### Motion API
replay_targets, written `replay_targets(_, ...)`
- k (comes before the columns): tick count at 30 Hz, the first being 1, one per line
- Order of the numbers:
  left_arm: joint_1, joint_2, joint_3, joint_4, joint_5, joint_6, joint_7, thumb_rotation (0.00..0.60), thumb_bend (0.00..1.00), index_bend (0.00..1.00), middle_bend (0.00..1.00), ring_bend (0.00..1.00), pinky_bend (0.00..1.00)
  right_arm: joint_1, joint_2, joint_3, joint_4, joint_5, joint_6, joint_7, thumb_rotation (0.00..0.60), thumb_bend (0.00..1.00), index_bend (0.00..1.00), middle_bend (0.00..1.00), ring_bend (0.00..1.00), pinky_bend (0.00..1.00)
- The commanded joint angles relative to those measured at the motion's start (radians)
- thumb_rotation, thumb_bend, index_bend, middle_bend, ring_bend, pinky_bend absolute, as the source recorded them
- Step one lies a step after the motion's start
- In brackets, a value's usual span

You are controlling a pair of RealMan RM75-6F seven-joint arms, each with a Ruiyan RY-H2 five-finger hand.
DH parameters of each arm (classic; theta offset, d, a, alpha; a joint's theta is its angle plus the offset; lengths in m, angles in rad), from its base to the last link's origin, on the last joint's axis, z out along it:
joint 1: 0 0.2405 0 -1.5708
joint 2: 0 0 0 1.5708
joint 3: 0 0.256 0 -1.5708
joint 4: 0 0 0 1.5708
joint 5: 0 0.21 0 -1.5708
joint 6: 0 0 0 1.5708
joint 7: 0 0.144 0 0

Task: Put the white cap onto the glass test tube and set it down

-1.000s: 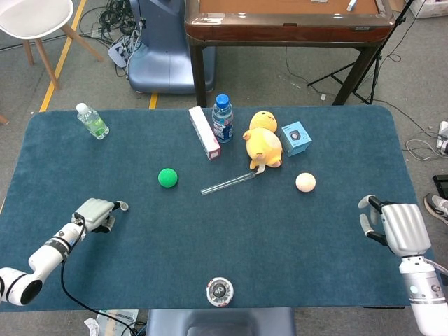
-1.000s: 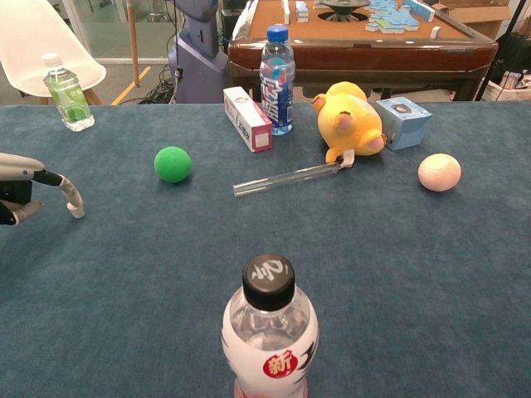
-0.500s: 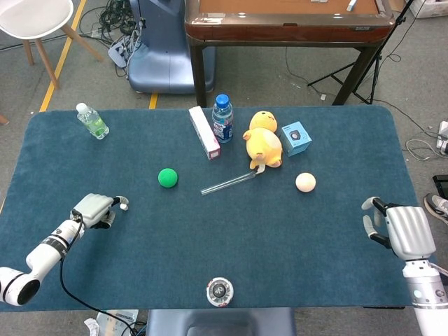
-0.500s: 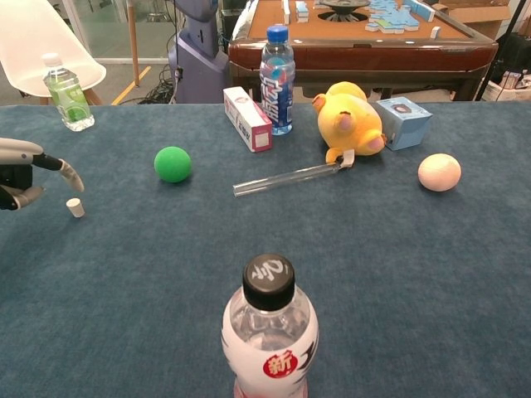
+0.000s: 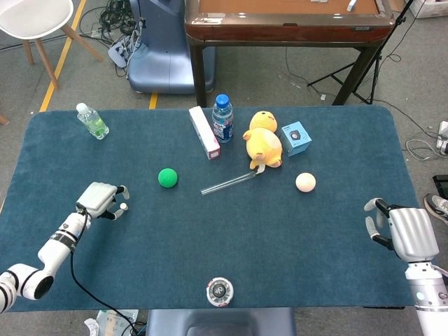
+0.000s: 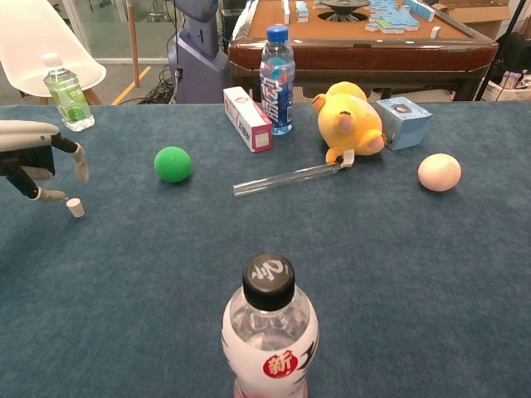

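The small white cap (image 6: 75, 207) lies loose on the blue tablecloth at the left. My left hand (image 6: 33, 157) hovers just above and left of it with fingers spread, holding nothing; the head view shows this hand (image 5: 103, 199) near the left front of the table. The glass test tube (image 5: 231, 183) lies flat mid-table, one end against the yellow plush toy (image 5: 264, 142); in the chest view the tube (image 6: 286, 178) is far right of the cap. My right hand (image 5: 402, 232) hangs empty off the table's right edge, fingers apart.
A green ball (image 6: 172, 163) sits between cap and tube. Behind stand a white-and-red box (image 6: 247, 118), a blue-capped bottle (image 6: 276, 79), a blue box (image 6: 402, 122) and a peach ball (image 6: 439, 172). A green-liquid bottle (image 6: 66, 91) is far left, a black-capped bottle (image 6: 269, 332) at the front edge.
My left hand has let go of the white cap, which now rests on the cloth, and has lifted with its fingers spreading. The right hand barely moved.
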Motion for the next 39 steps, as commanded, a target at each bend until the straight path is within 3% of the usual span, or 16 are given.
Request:
replay_targets(1,-0.002,-0.021,0.001,0.02,-0.002,-0.003,0.025,0.6,0.29,0.41,1.0,1.0,0.98,0.0,-0.001,0.0,0.002,0.001,-0.003,0.002,0.6,0.44,0.46,0.7,0.68,0.75)
replay_targets(13,-0.009,-0.075,0.005,0.07,-0.041,-0.029,0.124,0.6,0.29,0.42,1.0,1.0,0.98,0.001,-0.006,0.001,0.013,0.007,-0.013,0.009,0.6,0.44,0.46,0.7,0.68,0.75)
replay_targets(39,-0.006,-0.141,-0.003,0.178,-0.033,-0.031,0.088,0.6,0.29,0.47,1.0,1.0,0.98,-0.001,-0.004,0.006,0.005,0.018,-0.015,-0.004,0.6,0.44,0.46,0.7,0.68,0.75)
